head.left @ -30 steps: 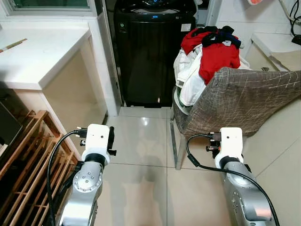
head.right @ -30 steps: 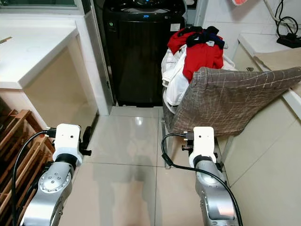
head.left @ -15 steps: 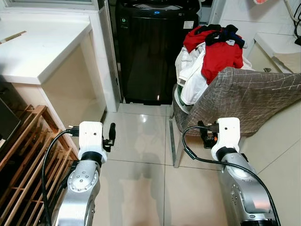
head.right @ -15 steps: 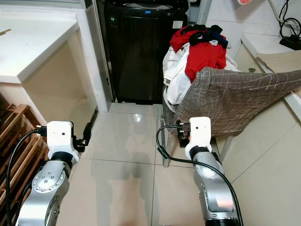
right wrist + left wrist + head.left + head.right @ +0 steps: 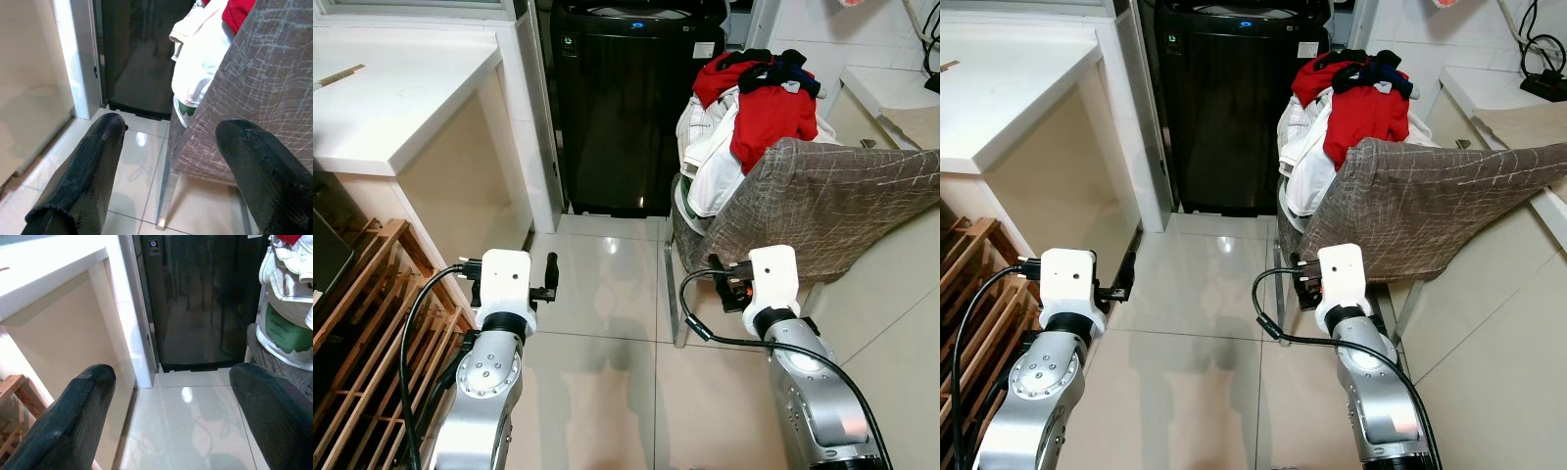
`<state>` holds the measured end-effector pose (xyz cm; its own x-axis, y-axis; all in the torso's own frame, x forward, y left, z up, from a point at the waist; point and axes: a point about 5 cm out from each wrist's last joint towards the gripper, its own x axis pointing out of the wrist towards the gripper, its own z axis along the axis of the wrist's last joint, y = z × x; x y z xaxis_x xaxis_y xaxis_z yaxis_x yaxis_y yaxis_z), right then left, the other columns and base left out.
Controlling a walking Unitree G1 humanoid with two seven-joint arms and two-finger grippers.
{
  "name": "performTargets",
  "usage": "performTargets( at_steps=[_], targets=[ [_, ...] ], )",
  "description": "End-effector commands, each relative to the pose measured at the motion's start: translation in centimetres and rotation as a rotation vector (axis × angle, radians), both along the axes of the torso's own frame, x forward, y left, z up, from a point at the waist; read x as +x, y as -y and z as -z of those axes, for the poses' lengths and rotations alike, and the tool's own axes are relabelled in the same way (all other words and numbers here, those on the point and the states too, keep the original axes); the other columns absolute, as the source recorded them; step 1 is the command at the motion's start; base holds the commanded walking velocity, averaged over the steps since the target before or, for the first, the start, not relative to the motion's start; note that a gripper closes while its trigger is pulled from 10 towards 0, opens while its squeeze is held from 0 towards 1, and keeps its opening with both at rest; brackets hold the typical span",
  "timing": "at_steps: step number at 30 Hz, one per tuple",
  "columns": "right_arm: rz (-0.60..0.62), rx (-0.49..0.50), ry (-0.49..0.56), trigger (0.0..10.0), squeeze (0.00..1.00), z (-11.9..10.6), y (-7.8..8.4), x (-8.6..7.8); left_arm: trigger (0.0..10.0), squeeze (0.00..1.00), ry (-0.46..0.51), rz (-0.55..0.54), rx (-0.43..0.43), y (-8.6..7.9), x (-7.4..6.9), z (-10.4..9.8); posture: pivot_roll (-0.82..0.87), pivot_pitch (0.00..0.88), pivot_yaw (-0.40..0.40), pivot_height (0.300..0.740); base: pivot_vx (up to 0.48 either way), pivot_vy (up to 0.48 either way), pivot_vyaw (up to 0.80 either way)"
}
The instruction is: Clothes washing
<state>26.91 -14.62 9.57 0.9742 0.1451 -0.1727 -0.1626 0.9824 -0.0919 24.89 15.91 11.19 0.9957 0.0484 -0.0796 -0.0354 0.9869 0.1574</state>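
Observation:
A black washing machine [image 5: 626,108] stands straight ahead, its lid down. To its right, a pile of clothes [image 5: 756,113] in red, white and dark colours lies heaped on a chair with a grey-brown patterned cover [image 5: 832,206]. Both arms are raised low over the tiled floor. My left gripper [image 5: 171,374] is open with nothing in it, and it faces the washer's front. My right gripper [image 5: 170,126] is also open and holds nothing. It sits close to the chair's front leg [image 5: 164,196], below the hanging white garment [image 5: 200,63].
A white counter [image 5: 401,98] runs along the left, with a wooden slatted rack [image 5: 372,323] below it. Another white counter [image 5: 891,88] sits behind the chair at the right. Glossy floor tiles [image 5: 607,304] lie between me and the washer.
My right arm has drifted a little to the left, toward the chair's front. The left arm has barely moved. The view has shifted slightly.

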Motion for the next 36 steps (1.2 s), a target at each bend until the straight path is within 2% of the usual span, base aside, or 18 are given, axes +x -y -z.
performTargets(
  at_steps=[1, 11, 13, 21, 28, 36],
  targets=[
    [0.004, 0.014, -0.002, 10.0, 0.00, 0.1, 0.2, -0.1, 10.0, 0.00, 0.013, 0.004, 0.011, 0.1, 0.2, -0.5, -0.01, 0.014, 0.009, 0.740, 0.000, 0.000, 0.00],
    [-0.001, 0.027, -0.007, 10.0, 0.00, 0.2, 0.1, 0.0, 10.0, 0.00, 0.016, 0.001, 0.032, -0.1, 0.0, -0.5, 0.00, 0.006, 0.003, 0.740, 0.000, 0.432, -0.72],
    [-0.008, 0.037, -0.001, 10.0, 0.00, 0.0, -0.1, 0.1, 10.0, 0.00, 0.030, 0.000, 0.032, -0.1, 0.0, -0.6, 0.00, 0.005, 0.002, 0.740, 0.000, 0.000, -0.64],
    [-0.027, 0.023, 0.017, 10.0, 0.00, -0.4, -0.5, 0.4, 10.0, 0.00, 0.031, 0.000, 0.011, 0.0, 0.1, -0.9, 0.01, 0.013, -0.006, 0.740, 0.000, 0.000, 0.00],
    [-0.027, 0.032, 0.034, 10.0, 0.00, -0.9, -0.7, 0.9, 10.0, 0.00, 0.061, 0.002, 0.010, -0.1, 0.3, -1.6, 0.01, 0.013, -0.013, 0.740, 0.354, 0.000, 0.52],
    [-0.019, 0.059, 0.040, 10.0, 0.00, -1.2, -0.6, 1.2, 10.0, 0.00, 0.066, -0.007, 0.015, -0.3, 0.4, -2.0, 0.01, 0.017, -0.020, 0.740, 0.408, 0.000, 0.00]
  ],
)
